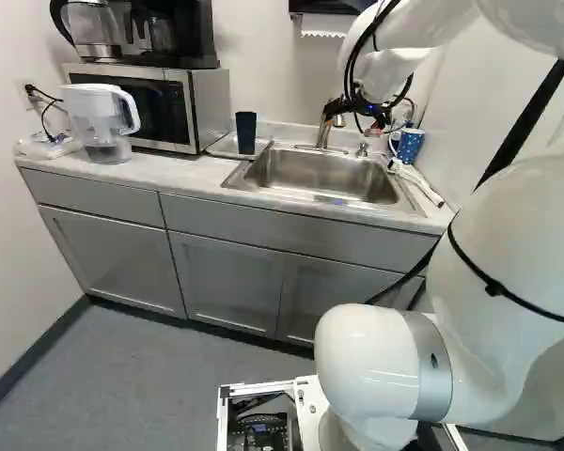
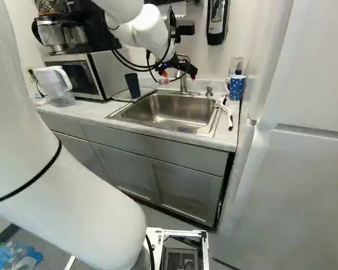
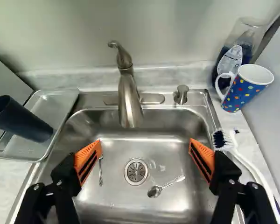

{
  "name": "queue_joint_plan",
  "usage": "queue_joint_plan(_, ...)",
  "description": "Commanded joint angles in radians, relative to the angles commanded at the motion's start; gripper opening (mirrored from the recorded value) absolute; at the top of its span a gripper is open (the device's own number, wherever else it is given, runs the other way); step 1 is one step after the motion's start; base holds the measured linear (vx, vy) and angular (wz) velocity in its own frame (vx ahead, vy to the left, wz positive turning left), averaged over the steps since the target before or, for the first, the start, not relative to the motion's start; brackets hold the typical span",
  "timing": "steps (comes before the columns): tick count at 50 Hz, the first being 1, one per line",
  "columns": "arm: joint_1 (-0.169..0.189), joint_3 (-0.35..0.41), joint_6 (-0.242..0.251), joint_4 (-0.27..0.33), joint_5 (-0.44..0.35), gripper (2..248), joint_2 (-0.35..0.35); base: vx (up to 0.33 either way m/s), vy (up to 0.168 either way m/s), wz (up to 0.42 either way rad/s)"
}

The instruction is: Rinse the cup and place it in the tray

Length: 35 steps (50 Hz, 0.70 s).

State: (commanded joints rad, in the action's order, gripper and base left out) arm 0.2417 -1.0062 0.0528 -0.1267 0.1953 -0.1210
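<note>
My gripper (image 2: 178,72) hangs over the back of the sink in the right base view. In the wrist view the gripper (image 3: 145,151) stands wide open above the basin, nothing between its orange pads. A blue mug with coloured dots (image 3: 246,88) is upright on the counter in the sink's back right corner, beyond the finger on the brush side; its handle faces the faucet. On the sink's other side lies a metal tray (image 3: 60,100), with a dark cup (image 3: 25,122) standing in it. Nothing touches the fingers.
The faucet (image 3: 128,95) rises behind the basin (image 3: 116,184), where a spoon (image 3: 155,191) and another thin utensil lie by the drain. A white brush (image 3: 245,161) rests beside the sink, and a bottle (image 3: 231,60) stands behind the mug. Microwave (image 1: 160,108) and pitcher (image 1: 101,117) stand past the tray.
</note>
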Motion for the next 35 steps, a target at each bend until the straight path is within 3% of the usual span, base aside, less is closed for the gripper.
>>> queue_joint_plan(35, 0.000, 0.000, 0.000, 0.088, 0.134, 247, 0.000, 0.000, 0.000, 0.000)
